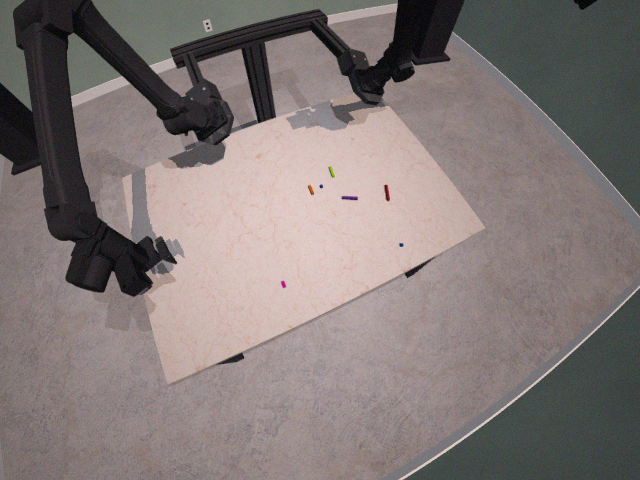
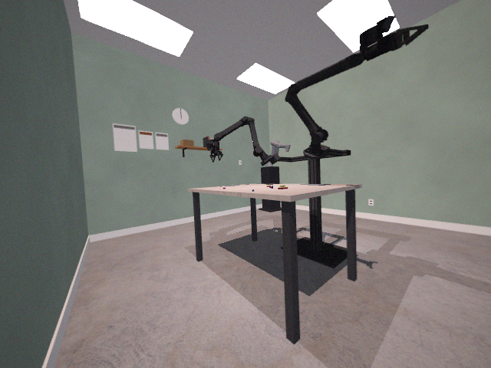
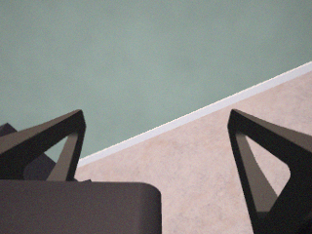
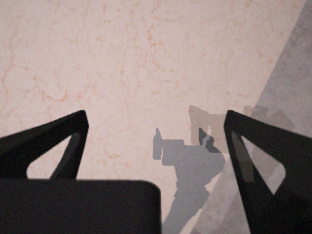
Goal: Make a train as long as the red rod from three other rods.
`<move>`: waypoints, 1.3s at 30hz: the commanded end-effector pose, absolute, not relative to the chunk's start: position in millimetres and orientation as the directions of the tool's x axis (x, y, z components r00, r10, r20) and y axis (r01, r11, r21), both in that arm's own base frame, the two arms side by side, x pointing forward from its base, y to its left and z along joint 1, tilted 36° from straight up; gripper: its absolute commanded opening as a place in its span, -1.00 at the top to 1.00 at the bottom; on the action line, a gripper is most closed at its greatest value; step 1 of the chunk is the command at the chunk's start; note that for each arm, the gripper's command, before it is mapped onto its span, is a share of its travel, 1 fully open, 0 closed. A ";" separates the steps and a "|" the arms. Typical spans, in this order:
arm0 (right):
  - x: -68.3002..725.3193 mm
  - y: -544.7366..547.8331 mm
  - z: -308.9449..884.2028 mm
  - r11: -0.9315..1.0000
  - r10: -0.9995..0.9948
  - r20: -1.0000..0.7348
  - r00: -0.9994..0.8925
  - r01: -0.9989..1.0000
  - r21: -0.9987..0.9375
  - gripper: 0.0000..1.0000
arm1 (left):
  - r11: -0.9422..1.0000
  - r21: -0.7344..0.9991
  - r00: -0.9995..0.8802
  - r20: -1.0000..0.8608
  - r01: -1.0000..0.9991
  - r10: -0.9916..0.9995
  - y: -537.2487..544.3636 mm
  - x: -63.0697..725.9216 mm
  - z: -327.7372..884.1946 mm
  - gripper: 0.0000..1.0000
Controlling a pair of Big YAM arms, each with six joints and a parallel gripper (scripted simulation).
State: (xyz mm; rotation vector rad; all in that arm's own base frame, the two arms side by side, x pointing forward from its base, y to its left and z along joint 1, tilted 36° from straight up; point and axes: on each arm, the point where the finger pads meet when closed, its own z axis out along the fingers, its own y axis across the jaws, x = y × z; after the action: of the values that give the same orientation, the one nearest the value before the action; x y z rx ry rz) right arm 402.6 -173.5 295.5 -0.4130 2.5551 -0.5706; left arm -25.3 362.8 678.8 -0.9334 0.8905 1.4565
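In the top view all rods lie flat and apart. The red rod (image 1: 387, 192) (image 2: 282, 188) is rightmost among the central ones. Left of it lie a purple rod (image 1: 349, 197), a lime rod (image 1: 331, 171), a blue rod (image 1: 321, 186) and an orange rod (image 1: 311, 190). A second blue rod (image 1: 401, 244) (image 2: 252, 190) and a magenta rod (image 1: 283, 284) (image 2: 224, 188) lie nearer the front edge. My left gripper (image 3: 156, 117) is open and empty, raised high away from the table. My right gripper (image 4: 156, 118) (image 2: 216, 159) is open and empty above the table's left end in the top view.
The table (image 1: 222, 232) (image 2: 238, 192) has the arms' frame (image 1: 248, 35) along its back edge. My left wrist view shows only wall and floor. My right wrist view shows the tabletop, its edge and shadows, with no rods.
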 end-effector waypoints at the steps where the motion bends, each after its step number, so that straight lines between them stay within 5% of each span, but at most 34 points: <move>1: 406.9 -174.5 311.7 0.861 -0.390 -0.412 -0.823 -0.168 -0.479 -1.00 | -0.099 0.007 -0.046 -0.917 -0.995 0.397 354.6 -34.0 680.1 -1.00; 26: 407.2 -174.3 311.1 0.861 -0.391 -0.411 -0.823 -0.170 -0.479 -1.00 | -0.148 0.000 -0.063 -0.906 -0.989 0.418 336.1 -49.9 686.7 -1.00; 39: 449.2 -117.8 224.0 0.727 -0.633 -0.214 -0.744 -0.476 -0.495 -1.00 | -0.148 0.000 -0.063 -0.906 -0.989 0.418 336.1 -49.9 686.7 -1.00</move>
State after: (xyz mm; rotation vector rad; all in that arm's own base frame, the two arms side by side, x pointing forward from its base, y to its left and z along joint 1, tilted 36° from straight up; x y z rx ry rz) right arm 429.6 -135.2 254.0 -0.6771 2.5601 -0.5912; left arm -45.8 339.4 687.9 -0.9478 0.8357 1.5118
